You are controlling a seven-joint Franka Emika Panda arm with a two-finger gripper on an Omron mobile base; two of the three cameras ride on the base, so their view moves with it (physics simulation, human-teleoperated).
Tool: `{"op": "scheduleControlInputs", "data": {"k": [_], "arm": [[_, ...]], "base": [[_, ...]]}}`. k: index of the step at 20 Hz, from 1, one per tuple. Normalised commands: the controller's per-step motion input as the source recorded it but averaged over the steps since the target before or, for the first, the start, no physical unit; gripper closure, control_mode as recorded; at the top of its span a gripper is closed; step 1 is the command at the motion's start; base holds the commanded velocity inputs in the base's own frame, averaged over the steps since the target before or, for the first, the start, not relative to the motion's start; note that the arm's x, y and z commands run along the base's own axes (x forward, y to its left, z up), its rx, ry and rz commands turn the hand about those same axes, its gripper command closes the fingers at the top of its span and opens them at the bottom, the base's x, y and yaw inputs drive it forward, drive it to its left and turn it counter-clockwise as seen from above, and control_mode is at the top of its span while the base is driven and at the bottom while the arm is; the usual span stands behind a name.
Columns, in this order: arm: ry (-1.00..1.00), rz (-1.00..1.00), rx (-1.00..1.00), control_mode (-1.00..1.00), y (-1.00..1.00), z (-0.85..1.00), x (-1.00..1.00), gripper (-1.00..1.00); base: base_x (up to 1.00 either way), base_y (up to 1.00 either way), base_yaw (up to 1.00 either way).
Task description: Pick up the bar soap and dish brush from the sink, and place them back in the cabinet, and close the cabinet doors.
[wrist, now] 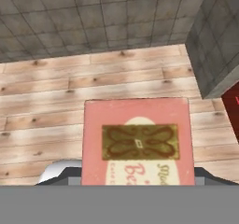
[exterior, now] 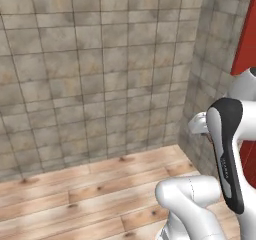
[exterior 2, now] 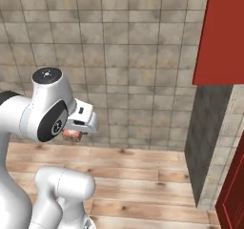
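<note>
Jaws clamped on the bar soap (wrist: 136, 141), which sits between them and covers most of the lower hand view: pinkish-red face, pale oval, brown ornamental label, partial lettering cut off at the bottom. Finger tips hidden behind the block. From the right base view, gripper (exterior 2: 76, 131) partly masked by the arm's own wrist and elbow; just a small pinkish patch of the soap (exterior 2: 72, 135) shows under the white hand. From the left base view, hand largely blocked by the dark-banded forearm, grip not readable there. Soap is held in the air, above wooden plank floor (wrist: 56, 92), tiled wall (exterior: 90, 69) behind. Red cabinet (exterior 2: 220, 32) at upper right, cropped by the frame; handles not visible. Grey tiled corner (wrist: 217, 50) beside it.
</note>
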Motion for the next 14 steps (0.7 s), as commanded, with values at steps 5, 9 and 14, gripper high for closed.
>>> {"op": "scheduleControlInputs", "data": {"k": [5,9,14], "arm": [[0.00,0.00,0.00,1.00,0.00,0.00,0.00,1.00],[0.00,0.00,0.00,1.00,0.00,0.00,0.00,1.00],[0.00,0.00,0.00,1.00,0.00,0.00,0.00,1.00]], "base": [[0.28,0.00,-0.44],[0.32,0.00,-0.52],[0.27,0.01,-0.55]]}}
